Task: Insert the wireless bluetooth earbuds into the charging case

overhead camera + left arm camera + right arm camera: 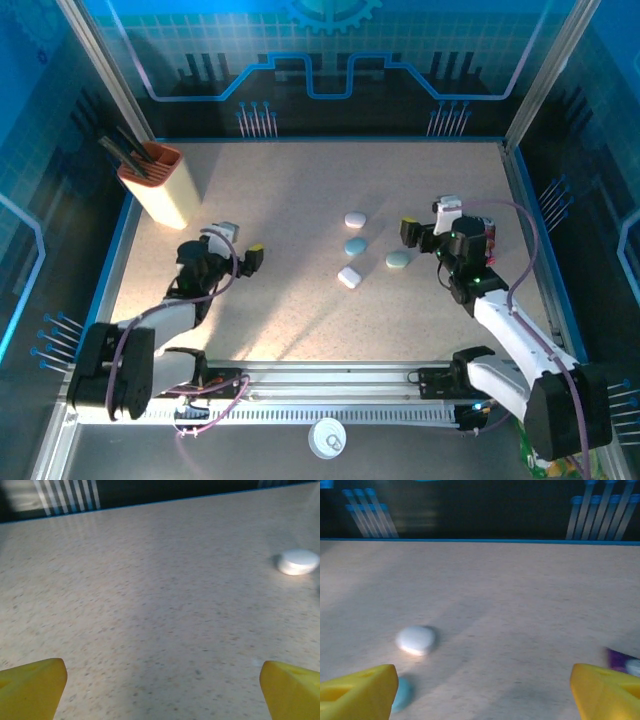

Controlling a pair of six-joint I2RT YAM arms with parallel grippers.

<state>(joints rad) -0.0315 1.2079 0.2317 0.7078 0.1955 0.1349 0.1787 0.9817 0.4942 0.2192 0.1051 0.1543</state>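
Several closed pebble-shaped cases lie mid-table: a white case, a blue case, another white case and a pale green case. My right gripper hovers just right of them, open and holding nothing. The right wrist view has the white case ahead on the left and the blue case by the left fingertip. My left gripper is open over bare table, with a white case far to the right. The earbuds are too small to make out; a tiny pale speck lies near the left gripper's right fingertip.
A cream holder with an orange top holds dark tools at the back left. A raised blue rim borders the table. A purple item with a pale round piece sits by the right gripper's right finger.
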